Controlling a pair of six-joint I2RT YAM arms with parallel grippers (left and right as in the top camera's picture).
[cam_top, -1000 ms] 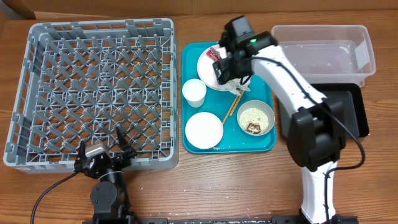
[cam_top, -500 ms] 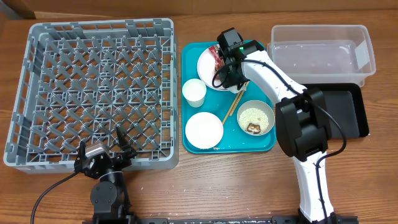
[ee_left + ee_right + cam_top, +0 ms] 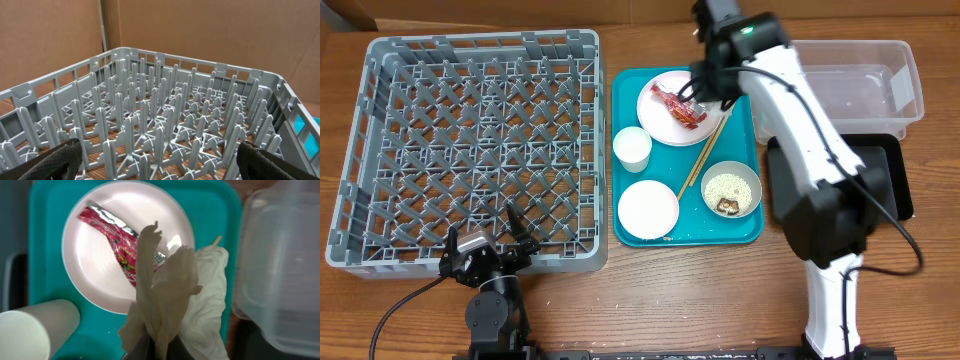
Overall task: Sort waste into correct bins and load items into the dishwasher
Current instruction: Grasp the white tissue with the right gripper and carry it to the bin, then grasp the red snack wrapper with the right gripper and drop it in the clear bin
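The napkin [image 3: 170, 290] is off the teal tray [image 3: 745, 232] now. A second ago it lay bunched on the tray over the far end of the chopsticks [image 3: 705, 150]. Now it hangs above the tray's far right corner with its upper end pinched in the right gripper [image 3: 705, 88], whose jaws are clamped on it. Half a second ago that gripper sat low over the plate [image 3: 655, 105]; it has since risen and swung toward the tray's far right edge. The wrapper [image 3: 677, 105] shows plainly on the plate, and the chopsticks lie uncovered along their whole length. Nothing else on the tray has shifted, except the wrapper, a little.

On the tray there are:
- one napkin, held above it
- one red-and-white wrapper
- one plate, at the tray's far end
- one cup [image 3: 632, 148], on its left side
- one pair of chopsticks
- two bowls: one [image 3: 648, 210] at the near left, and one [image 3: 750, 178] at the near right holding rice [image 3: 725, 185] and a single brown scrap [image 3: 727, 207]

Right of the tray are two bins: one clear tub [image 3: 850, 80] and one black tray [image 3: 885, 185].

Left of the tray stands one grey rack [image 3: 470, 150]. At its near edge sits the left gripper [image 3: 157, 150], with its jaws spread wide and nothing between them.
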